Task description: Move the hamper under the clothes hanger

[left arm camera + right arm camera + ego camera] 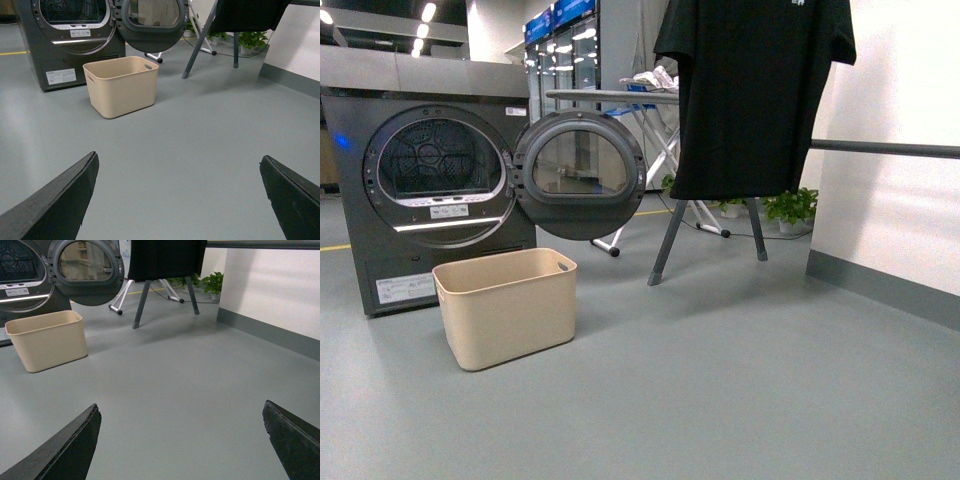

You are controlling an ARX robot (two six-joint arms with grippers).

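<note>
Hamper (506, 305) stands at eight o'clock from the clothes hanger (880, 148). Left claw (177, 159) and right claw (180, 406) both gape empty.

Of the robot's body only the jaws of the left gripper (178, 155) and the right gripper (181, 403) show, each pair matte black, flat-faced and wedge-shaped, narrowing to blunt tips with slightly rough, greyish edges.

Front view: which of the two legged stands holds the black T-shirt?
The clothes hanger, on slanted grey legs; the black T-shirt hangs on it. The table has white crossed legs.
</note>
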